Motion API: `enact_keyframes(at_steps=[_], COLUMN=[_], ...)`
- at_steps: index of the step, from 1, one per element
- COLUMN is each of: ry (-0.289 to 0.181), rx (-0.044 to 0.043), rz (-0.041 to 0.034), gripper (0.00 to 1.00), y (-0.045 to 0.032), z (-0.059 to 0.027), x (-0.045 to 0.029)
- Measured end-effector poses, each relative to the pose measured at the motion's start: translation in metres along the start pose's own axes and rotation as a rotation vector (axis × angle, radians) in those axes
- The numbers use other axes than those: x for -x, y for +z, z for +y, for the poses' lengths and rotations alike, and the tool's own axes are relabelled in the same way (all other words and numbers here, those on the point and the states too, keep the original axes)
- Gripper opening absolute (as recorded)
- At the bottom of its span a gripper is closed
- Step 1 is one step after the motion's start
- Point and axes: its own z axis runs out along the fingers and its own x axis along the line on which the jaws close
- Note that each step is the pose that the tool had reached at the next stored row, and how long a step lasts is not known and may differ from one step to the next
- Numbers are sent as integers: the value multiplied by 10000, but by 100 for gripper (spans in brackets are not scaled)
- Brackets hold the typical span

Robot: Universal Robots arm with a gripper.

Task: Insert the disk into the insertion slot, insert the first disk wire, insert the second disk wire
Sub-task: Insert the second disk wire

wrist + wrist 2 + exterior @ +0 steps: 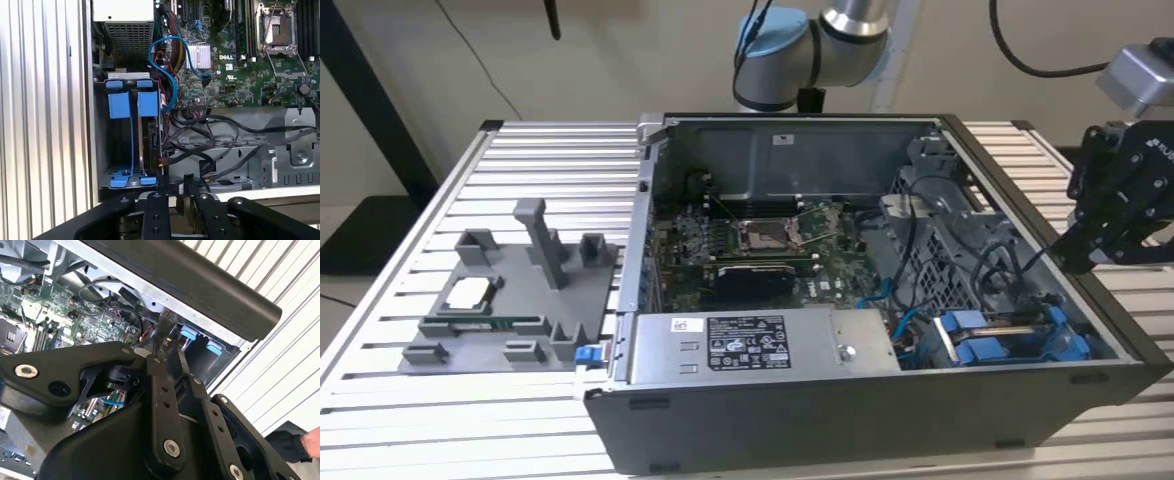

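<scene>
- The disk (150, 142) seems to stand on edge inside the insertion slot (131, 76), at the near right corner of the case (854, 430). Its dark edge is hard to read.
- Its long axis runs left to right, from the power-supply box (761, 345) towards my tool (1081, 250), which hovers just right of the slot, above the case's right wall.
- My tool is slightly open, but I cannot tell whether it holds anything.
- The first wrist view looks along the slot and shows a blue cable (167, 65) looping beside it. The exterior view gives my tool's height.
</scene>
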Motion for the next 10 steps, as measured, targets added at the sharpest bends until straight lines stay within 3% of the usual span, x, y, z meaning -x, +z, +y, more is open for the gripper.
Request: enact_keyframes(at_steps=[3, 5, 10], ry=[-8, -13, -46], rx=[-14, -60, -338], rz=[-105, -122, -134], gripper=[27, 27, 27], y=[-27, -27, -2], z=[3, 4, 0], x=[2, 2, -1])
